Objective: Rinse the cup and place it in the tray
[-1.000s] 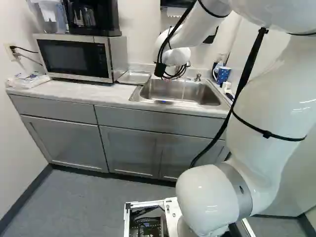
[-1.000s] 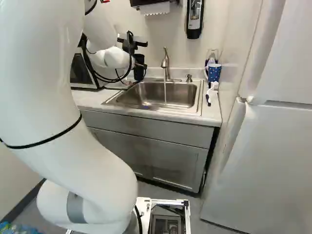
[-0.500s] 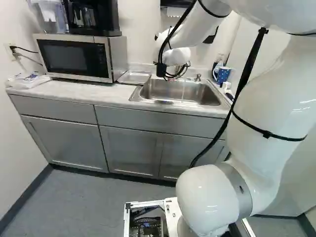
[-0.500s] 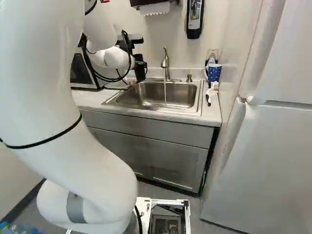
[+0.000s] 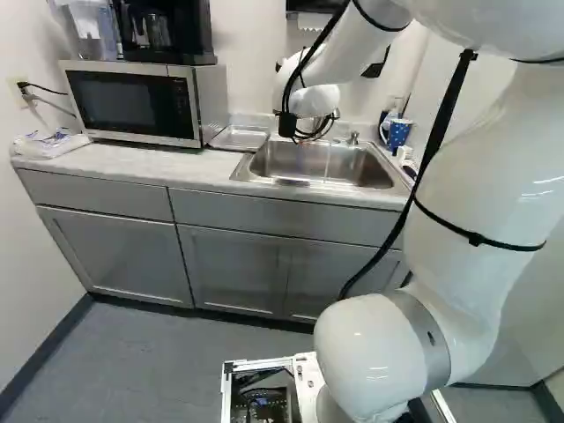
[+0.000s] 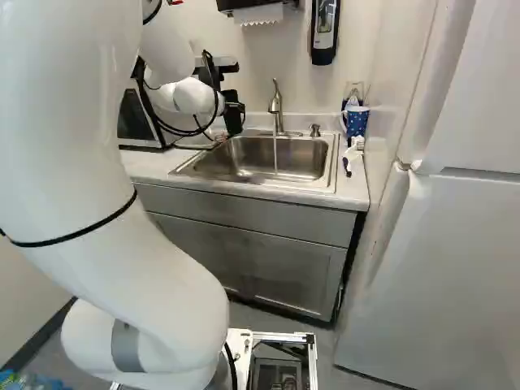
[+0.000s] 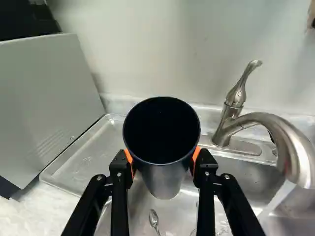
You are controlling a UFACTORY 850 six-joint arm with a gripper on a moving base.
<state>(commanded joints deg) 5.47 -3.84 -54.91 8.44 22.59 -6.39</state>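
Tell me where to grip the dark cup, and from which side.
Take the dark cup by its wall just under the rim, from the side, one finger on each flank. It is round, tapers toward its base and shows no handle, so a lower hold would probably slip more easily. The end effector grips it there, leaving its mouth clear.

Bright light, soft shadows

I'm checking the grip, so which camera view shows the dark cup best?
The wrist view: the cup shows its open mouth and side close up, between the tool's orange pads. Both base views show dark shapes at the arm's end; I cannot tell cup from tool there.
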